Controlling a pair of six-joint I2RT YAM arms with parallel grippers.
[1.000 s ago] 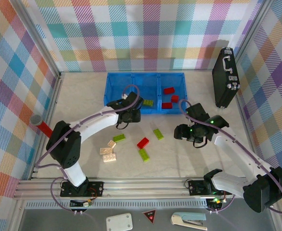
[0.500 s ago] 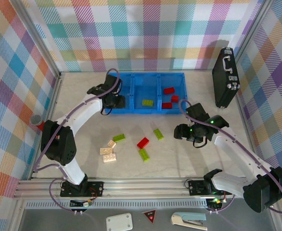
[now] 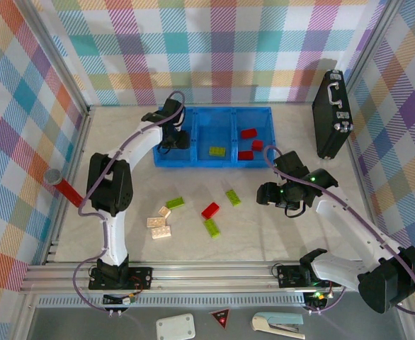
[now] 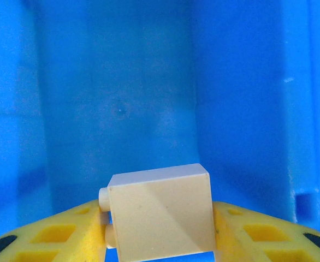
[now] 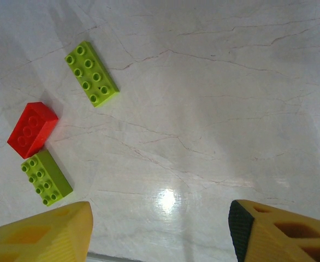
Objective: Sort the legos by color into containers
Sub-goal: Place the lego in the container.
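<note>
Top view: left end effector (image 3: 174, 139) hangs over the left compartment of the blue tray (image 3: 214, 110). Right end effector (image 3: 266, 194) hovers well above the bench (image 3: 296, 127), loose bricks off to its left. One green brick (image 3: 217, 151) lies in the middle compartment, red bricks (image 3: 248, 132) in the right one. Left wrist: yellow fingers (image 4: 67, 240) clamp a cream brick (image 4: 160, 213) by its sides, studs turned toward one finger, bare smooth blue floor beyond. Risk: contact looks uneven, so the brick may pivot on release. Hard glossy plastic on hard plastic could bounce or skid toward the divider. Right wrist: fingers (image 5: 40, 234) stand partly apart, nothing between them. Bench is pale, veined, shiny, probably slick. Ahead-left, a red brick (image 5: 32, 129) lies just beside a lime brick (image 5: 46, 177), maybe touching. A second lime brick (image 5: 91, 73) lies apart. Risk: closing on the red one may drag its neighbour or send both sliding.
</note>
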